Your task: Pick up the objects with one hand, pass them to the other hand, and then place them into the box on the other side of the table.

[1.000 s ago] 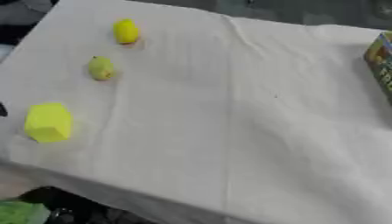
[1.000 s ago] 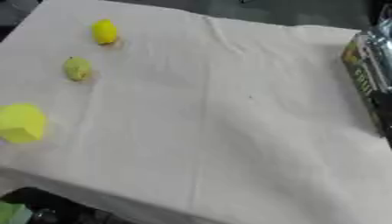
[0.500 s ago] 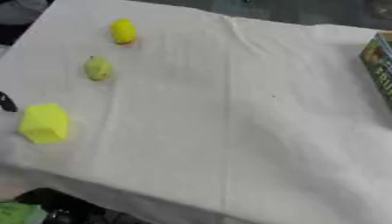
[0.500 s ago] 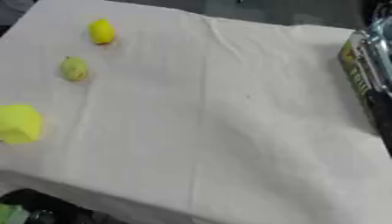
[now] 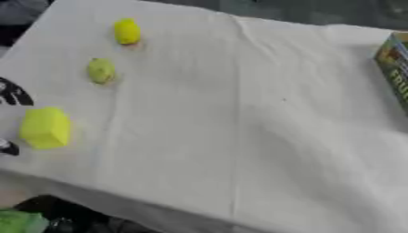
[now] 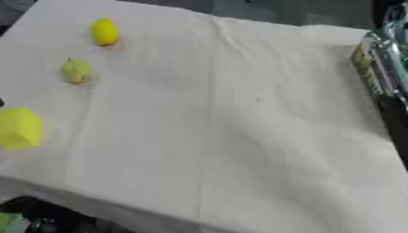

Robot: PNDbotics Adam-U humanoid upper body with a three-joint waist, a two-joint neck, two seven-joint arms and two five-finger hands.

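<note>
White-clothed table (image 5: 239, 127), yellow block (image 5: 45, 128) at its left edge, green fruit (image 5: 100, 71) and yellow fruit (image 5: 127, 31) toward the far left corner, box (image 6: 379, 73) at the right edge, left hand (image 5: 11, 93) just beside the block (finger state cannot be told).

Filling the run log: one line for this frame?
left hand: at left edge beside yellow block | yellow fruit, green fruit: on cloth | box: right edge

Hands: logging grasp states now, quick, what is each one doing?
Left hand: only black bits at the left edge beside the yellow block; cannot be told.
Right hand: at the right edge, over the box.
</note>
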